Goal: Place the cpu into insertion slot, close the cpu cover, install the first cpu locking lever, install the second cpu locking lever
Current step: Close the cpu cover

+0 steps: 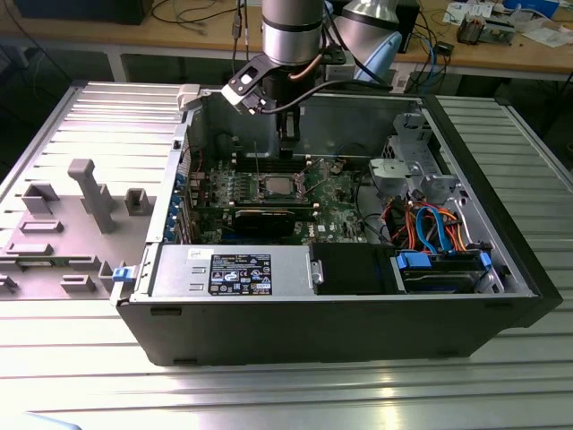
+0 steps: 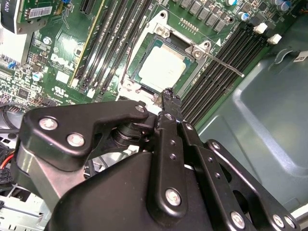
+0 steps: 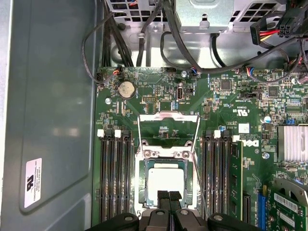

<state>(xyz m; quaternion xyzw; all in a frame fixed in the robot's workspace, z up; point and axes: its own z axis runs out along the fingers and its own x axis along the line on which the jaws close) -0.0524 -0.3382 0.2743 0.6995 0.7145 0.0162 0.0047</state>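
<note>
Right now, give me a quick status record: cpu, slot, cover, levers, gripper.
cpu: lying in the insertion slot, metal top up
cpu cover: open, tilted up from its hinged edge
locking lever: thin rod sticking out free, not latched
gripper: shut, holding nothing, over the slot's edge; contact unclear
computer case: side open, lying flat

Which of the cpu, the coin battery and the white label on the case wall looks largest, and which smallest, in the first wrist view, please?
1. cpu, though the hand hides its near edge
2. white label
3. coin battery
</note>
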